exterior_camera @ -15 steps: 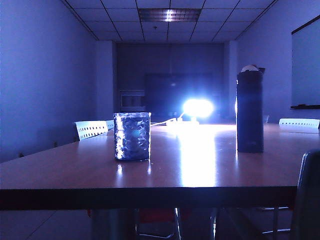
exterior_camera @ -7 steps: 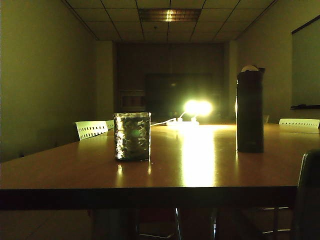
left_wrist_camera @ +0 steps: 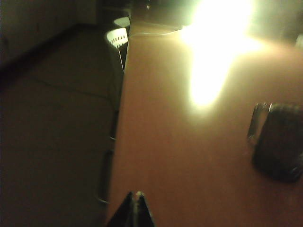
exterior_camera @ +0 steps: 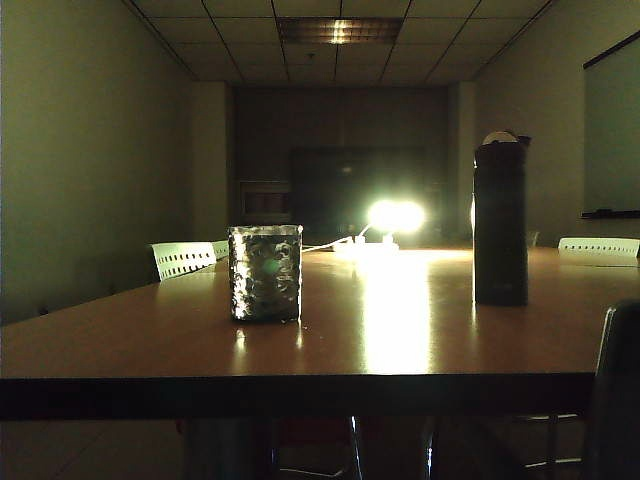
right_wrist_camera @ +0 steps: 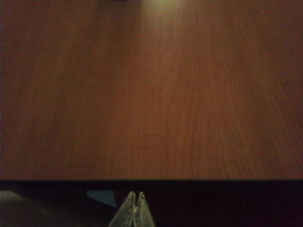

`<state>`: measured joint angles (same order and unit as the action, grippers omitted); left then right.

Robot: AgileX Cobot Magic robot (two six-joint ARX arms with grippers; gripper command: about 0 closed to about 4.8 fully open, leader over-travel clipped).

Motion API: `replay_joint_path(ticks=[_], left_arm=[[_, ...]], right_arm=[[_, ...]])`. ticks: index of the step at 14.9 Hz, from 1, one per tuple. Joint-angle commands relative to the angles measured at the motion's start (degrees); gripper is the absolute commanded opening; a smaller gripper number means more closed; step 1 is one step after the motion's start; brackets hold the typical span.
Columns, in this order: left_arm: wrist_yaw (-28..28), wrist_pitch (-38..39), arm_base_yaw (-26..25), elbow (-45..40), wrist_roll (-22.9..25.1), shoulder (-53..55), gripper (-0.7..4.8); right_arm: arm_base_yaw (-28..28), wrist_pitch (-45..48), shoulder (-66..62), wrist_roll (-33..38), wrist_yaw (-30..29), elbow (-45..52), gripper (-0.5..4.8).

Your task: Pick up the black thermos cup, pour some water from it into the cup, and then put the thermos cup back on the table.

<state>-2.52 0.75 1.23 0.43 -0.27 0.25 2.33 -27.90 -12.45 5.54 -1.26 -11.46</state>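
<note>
Standing apart on glossy orange-brown table [exterior_camera: 420, 340] in dim meeting room — black thermos cup [exterior_camera: 500, 222] right, crinkly glass cup [exterior_camera: 265, 272] left.
Glaring lamp [exterior_camera: 396, 215] at far end, streaking the wood; left gripper [left_wrist_camera: 136, 201] and right gripper [right_wrist_camera: 136, 201] pinched together, empty, low at near edge.

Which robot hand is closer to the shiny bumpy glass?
Left. The left gripper, shut, hangs at the table's near edge with the cup ahead in its view. The right gripper, shut, sits off the near edge; its view shows no cup.
</note>
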Motion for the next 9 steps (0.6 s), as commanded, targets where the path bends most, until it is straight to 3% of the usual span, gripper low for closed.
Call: replay_joint_path(ticks=[1,8,9], left_arm=[[-0.5,0.0,-0.24,-0.04,2.95,0.09,-0.05],[-0.26,0.48,-0.26,-0.04,3.17,0.11,0.04],[-0.26,0.48,-0.26,-0.04,3.17,0.11,0.04]], right_arm=[[-0.04,0.7,0.24,0.2,0.07,-0.15,-0.01],[-0.04,0.7,0.31,0.17,0.66,-0.15,-0.01],[-0.09,0.98,0.31,0.24,6.4,-0.11,-0.01]])
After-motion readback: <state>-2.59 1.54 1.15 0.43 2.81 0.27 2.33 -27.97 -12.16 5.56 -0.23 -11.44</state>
